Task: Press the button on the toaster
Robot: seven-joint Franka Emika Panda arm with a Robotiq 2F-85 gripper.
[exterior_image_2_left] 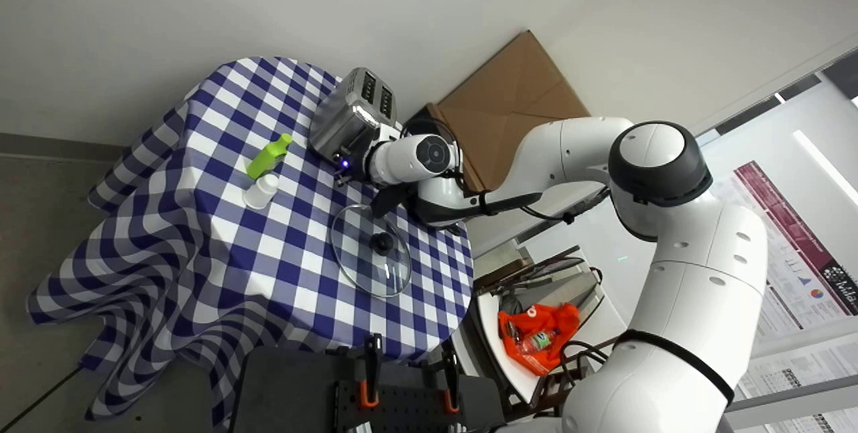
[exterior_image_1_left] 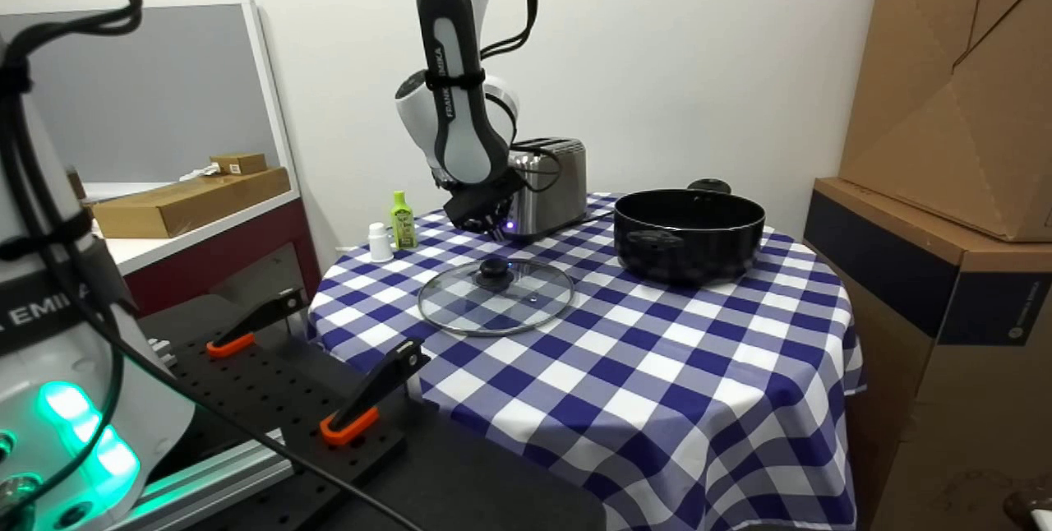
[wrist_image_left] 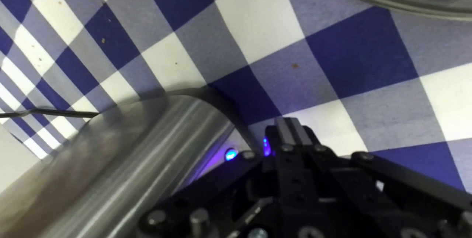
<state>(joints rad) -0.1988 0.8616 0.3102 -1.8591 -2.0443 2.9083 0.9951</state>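
The toaster (exterior_image_1_left: 563, 196) shines, its metal smooth; near it I see a lid (exterior_image_1_left: 493, 305) of clear, glossy glass and a shiny pot (exterior_image_1_left: 692, 251), with matt cloth (exterior_image_1_left: 641, 350) beneath the toaster.

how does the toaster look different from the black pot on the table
Colour: the toaster is silver metal, while the pot is black. Shape: the toaster is boxy with rounded edges; the pot is round and looks wider. Top: the toaster has narrow slots, whereas the pot has one wide open mouth. Both stand upright on the checkered tablecloth.
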